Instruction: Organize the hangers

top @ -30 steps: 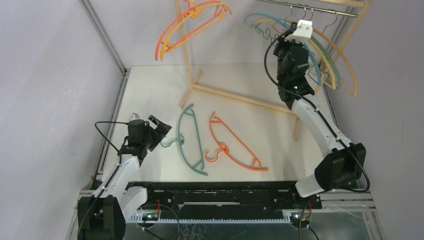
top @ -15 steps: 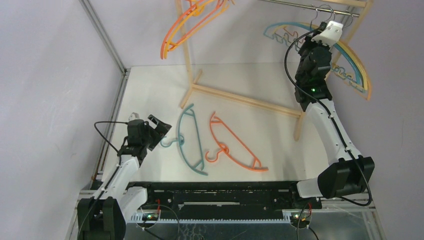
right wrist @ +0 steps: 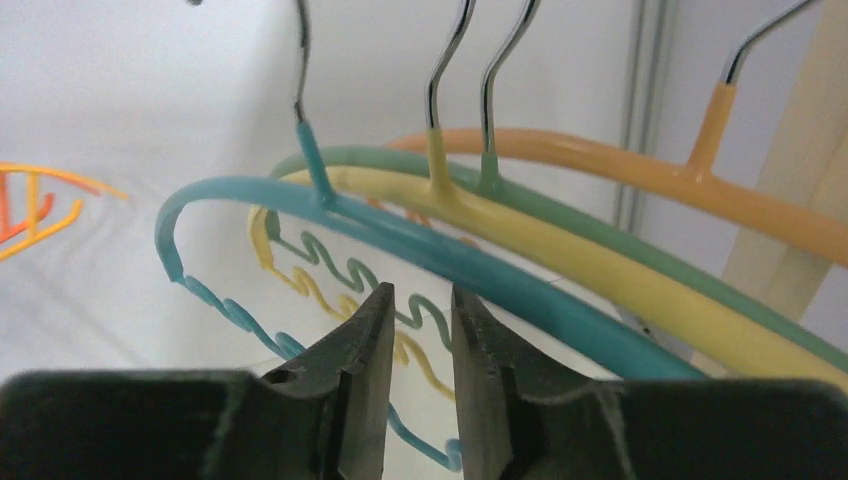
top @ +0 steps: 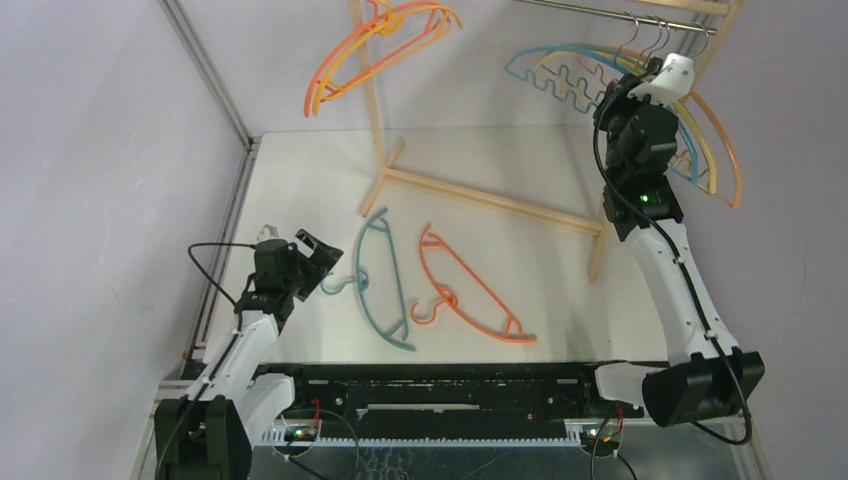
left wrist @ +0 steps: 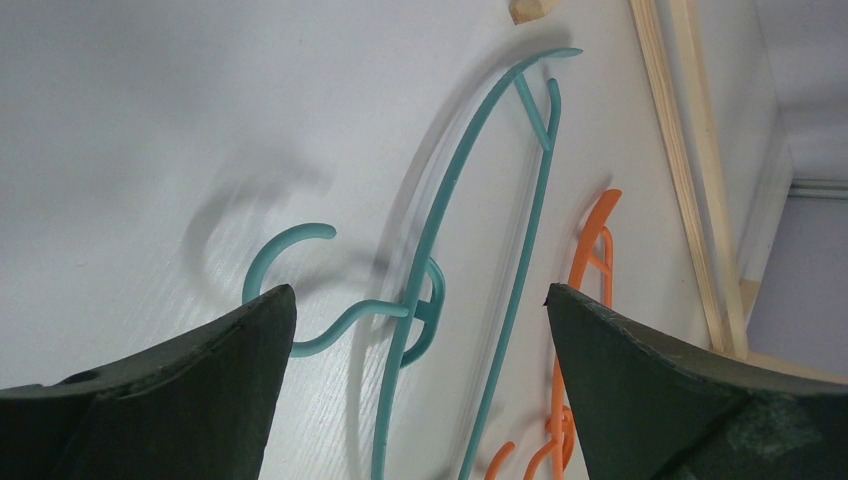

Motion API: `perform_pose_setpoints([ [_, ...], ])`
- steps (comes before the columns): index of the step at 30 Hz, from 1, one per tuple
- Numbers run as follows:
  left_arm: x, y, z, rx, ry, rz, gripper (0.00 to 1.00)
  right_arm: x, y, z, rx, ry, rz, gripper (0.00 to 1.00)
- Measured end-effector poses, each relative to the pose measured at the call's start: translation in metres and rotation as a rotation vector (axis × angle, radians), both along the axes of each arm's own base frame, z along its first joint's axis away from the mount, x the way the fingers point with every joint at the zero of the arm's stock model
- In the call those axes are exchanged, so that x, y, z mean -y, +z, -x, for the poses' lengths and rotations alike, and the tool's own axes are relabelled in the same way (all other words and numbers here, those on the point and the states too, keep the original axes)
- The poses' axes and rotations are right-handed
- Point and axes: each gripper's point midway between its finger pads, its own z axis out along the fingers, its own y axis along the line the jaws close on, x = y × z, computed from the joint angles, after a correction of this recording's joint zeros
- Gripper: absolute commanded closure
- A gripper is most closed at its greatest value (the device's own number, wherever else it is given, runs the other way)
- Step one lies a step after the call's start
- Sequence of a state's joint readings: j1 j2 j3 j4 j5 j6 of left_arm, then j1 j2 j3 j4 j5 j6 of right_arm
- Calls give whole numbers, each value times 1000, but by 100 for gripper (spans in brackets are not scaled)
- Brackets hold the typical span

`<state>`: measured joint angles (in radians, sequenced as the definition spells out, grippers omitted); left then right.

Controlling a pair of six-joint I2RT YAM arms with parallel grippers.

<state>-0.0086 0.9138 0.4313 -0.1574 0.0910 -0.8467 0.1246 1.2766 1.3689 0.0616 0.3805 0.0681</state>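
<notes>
Hangers are seen in three places. Toward 1 o'clock in the top view, a blue hanger point(right wrist: 450, 250), a yellow hanger point(right wrist: 600, 270), a green hanger point(right wrist: 560, 215) and a pale orange hanger point(right wrist: 620, 165) are hung by metal hooks from the rod point(top: 600, 12). The right pincer point(right wrist: 422, 295) is poised just beneath the blue one, its fingers parted by a narrow gap, nothing clamped. Near 11 o'clock, two more hangers point(top: 380, 45) are seen high by the wooden rack point(top: 480, 197). On the table point(top: 300, 170), a teal hanger point(left wrist: 415, 305) and an orange hanger point(top: 440, 298) are laid side by side. The left pincer point(top: 296, 243) is spread wide over the teal hook.
</notes>
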Motion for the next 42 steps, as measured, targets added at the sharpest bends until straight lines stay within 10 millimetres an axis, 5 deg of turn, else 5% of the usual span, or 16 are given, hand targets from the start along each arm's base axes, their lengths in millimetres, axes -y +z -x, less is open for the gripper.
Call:
perform_pose_setpoints([
  [9, 0, -6, -2, -18, -2, 1, 0, -49, 16, 40, 31, 222, 7, 30],
  [18, 0, -12, -2, -39, -2, -1, 0, -107, 15, 69, 3, 428, 53, 19],
  [25, -1, -15, -2, -48, -4, -8, 0, -198, -17, 109, -132, 718, 109, 15],
  [30, 0, -10, -8, -50, -6, -7, 0, -274, -64, 146, -285, 958, 177, 15],
  [34, 0, 5, -16, -17, -6, -7, 0, -305, -120, 157, -464, 1068, 225, 18],
  [38, 0, 5, -13, -22, -5, -8, 0, -301, -186, 168, -660, 1088, 278, 18],
  [42, -1, 6, -12, -23, -4, -8, 0, -276, -261, 195, -880, 1086, 346, 18],
])
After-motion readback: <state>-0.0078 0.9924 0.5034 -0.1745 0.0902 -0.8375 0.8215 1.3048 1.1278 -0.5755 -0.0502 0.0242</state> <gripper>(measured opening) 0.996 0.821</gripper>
